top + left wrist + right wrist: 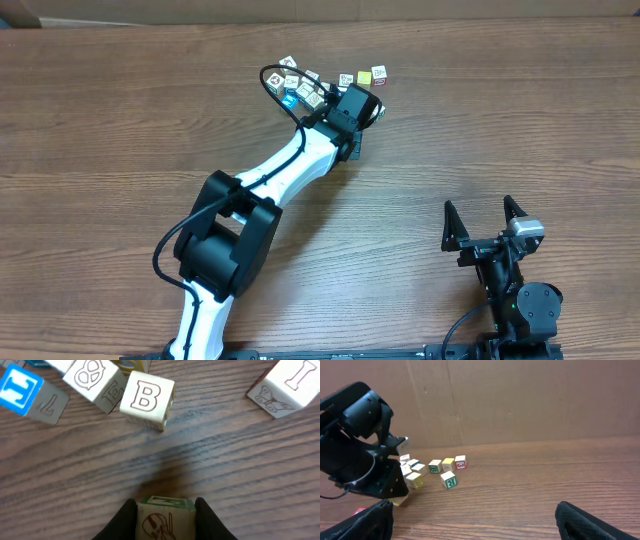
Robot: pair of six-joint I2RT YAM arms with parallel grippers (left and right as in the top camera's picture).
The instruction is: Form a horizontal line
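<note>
Three cubes aligned; left hand grips green-edged cube.

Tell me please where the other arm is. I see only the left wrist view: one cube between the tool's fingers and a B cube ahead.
Observer: The right tool stands open near the front right of the table, far from all the cubes.
Operator: Good. Is a line already begun?
Observer: Yes. Three cubes stand in a row on the far side of the left tool and its held cube. The red-and-white cube is at the right end.
Operator: Is anything loose near that row?
Observer: One green-edged cube stands alone in front of the row, apart from it.
</note>
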